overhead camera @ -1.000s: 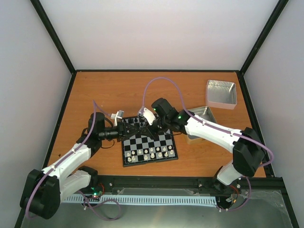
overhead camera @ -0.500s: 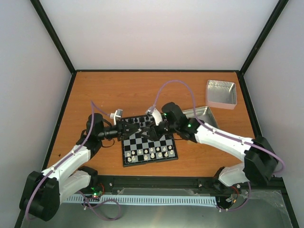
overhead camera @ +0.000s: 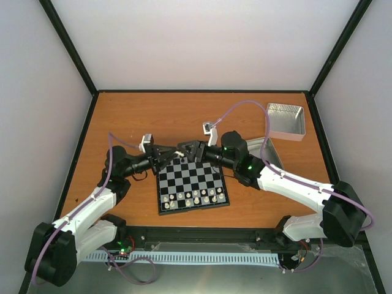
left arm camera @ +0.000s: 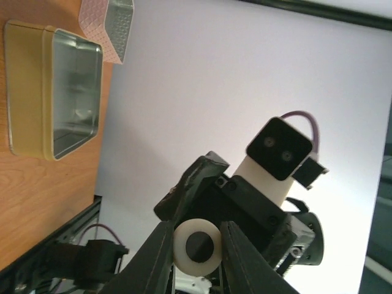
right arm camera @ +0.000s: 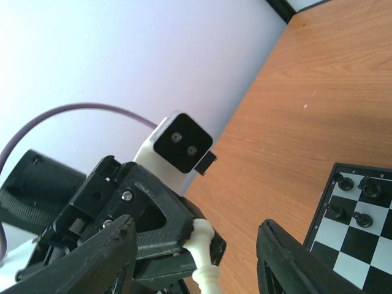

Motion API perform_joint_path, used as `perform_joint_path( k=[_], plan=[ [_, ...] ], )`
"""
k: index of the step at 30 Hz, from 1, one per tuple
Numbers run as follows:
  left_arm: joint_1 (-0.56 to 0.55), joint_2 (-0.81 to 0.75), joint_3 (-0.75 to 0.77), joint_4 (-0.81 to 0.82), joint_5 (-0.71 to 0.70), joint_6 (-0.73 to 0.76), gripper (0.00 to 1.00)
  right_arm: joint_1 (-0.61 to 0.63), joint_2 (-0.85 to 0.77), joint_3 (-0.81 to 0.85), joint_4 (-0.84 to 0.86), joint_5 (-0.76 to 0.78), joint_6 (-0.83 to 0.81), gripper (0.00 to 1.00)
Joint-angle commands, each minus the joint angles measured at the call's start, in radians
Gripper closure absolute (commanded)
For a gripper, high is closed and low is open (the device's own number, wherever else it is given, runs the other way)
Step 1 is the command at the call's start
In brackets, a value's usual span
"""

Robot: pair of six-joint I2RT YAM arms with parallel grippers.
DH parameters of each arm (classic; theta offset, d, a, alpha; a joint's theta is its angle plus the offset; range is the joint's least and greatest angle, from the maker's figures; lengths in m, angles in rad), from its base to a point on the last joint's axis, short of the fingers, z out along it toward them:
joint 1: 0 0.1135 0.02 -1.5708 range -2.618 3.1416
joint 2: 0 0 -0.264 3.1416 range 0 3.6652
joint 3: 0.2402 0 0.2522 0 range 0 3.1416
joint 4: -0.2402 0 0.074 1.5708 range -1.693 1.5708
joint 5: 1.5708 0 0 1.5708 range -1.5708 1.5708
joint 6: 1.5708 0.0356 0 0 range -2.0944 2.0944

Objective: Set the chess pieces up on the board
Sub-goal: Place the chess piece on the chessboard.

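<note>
Handover looks like the reason your arms meet above the far edge of the board [overhead camera: 195, 177]: your left fingers [left arm camera: 160, 257] are clenched on one cream-white chess piece [right arm camera: 203, 254], holding it off the worktop [overhead camera: 135, 116]. Your right fingers [right arm camera: 110, 251] are spread wide facing it, gripping nothing. Other white pieces [overhead camera: 196, 196] stand on the board's near rows.

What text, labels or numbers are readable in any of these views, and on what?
No readable text in any view.
board: no markings legible on its frame.
far tin: bare metal inside; dotted pattern outside, not lettering.
near tin: plain, no label.
chess piece held in the left tool: unmarked.
</note>
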Motion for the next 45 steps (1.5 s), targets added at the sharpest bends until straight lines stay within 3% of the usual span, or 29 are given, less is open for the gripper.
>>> perform_joint_path(
  k=[1, 6, 21, 30, 36, 40, 42, 45],
  plan=[
    [-0.007, -0.006, 0.011, 0.126, -0.063, -0.166, 0.96, -0.002, 0.001, 0.002, 0.056, 0.064, 0.078, 0.46],
    [-0.007, 0.006, -0.013, 0.206, -0.083, -0.236, 0.97, 0.0, 0.044, 0.006, 0.133, -0.095, 0.078, 0.56],
    [-0.006, 0.004, -0.054, 0.284, -0.114, -0.312, 0.97, 0.002, 0.061, 0.001, 0.123, -0.075, 0.1, 0.71],
    [-0.006, -0.003, -0.069, 0.282, -0.122, -0.316, 0.97, 0.006, 0.073, 0.003, 0.086, -0.058, 0.11, 0.92],
    [-0.005, -0.051, -0.051, 0.122, -0.15, -0.195, 0.78, 0.006, 0.082, 0.066, -0.062, -0.055, 0.078, 0.97],
    [0.005, -0.075, -0.035, -0.036, -0.164, -0.051, 0.53, 0.005, 0.097, 0.129, -0.23, -0.069, 0.015, 0.97],
    [0.019, -0.095, -0.024, -0.153, -0.173, 0.068, 0.45, 0.004, 0.107, 0.172, -0.362, -0.067, -0.038, 0.97],
    [0.045, -0.166, 0.016, -0.467, -0.289, 0.325, 0.38, 0.004, 0.132, 0.225, -0.566, -0.067, -0.133, 0.96]
  ],
)
